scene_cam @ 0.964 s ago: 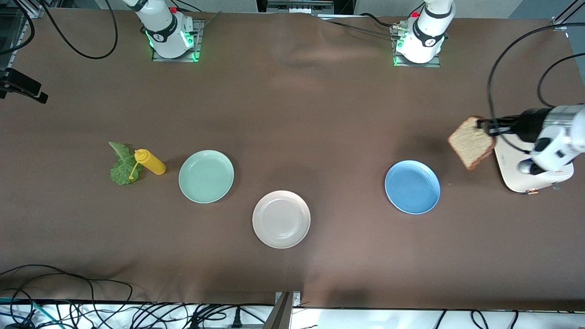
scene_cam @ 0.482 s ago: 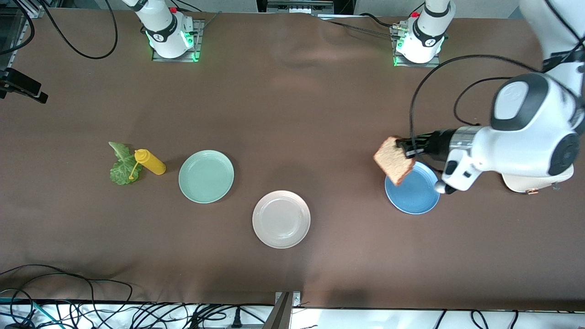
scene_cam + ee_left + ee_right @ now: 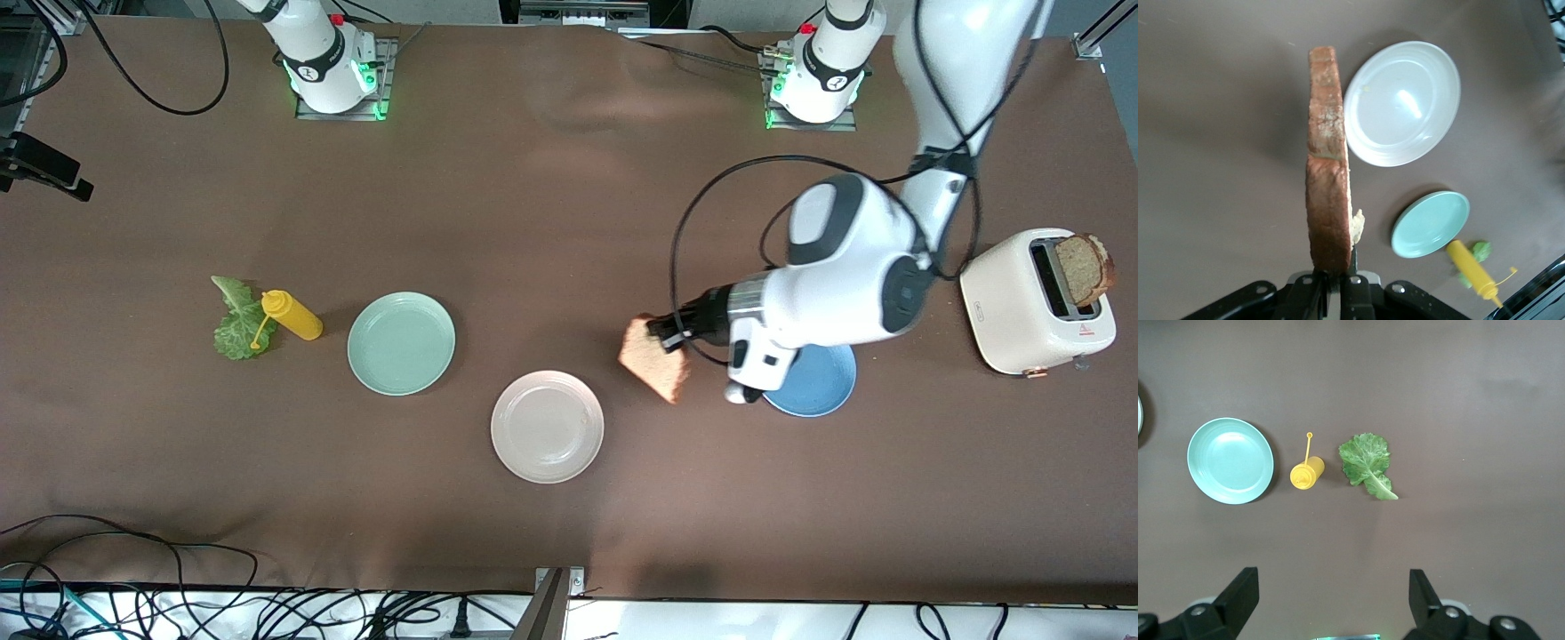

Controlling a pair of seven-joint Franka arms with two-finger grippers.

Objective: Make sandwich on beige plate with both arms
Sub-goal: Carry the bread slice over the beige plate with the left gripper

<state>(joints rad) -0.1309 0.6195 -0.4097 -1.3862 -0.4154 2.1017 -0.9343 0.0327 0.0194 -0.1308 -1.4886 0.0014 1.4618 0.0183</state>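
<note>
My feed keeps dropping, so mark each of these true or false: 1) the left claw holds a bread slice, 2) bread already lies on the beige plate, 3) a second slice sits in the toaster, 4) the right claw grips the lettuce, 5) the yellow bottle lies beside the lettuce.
1) The left claw is shut on a bread slice. True.
2) Bread already lies on the beige plate. False: the plate is bare; the slice is in the air over the table between it and the blue plate.
3) A second slice sits in the toaster. True.
4) The right claw grips the lettuce. False: it is open above it, holding nothing.
5) The yellow bottle lies beside the lettuce. True.
</note>
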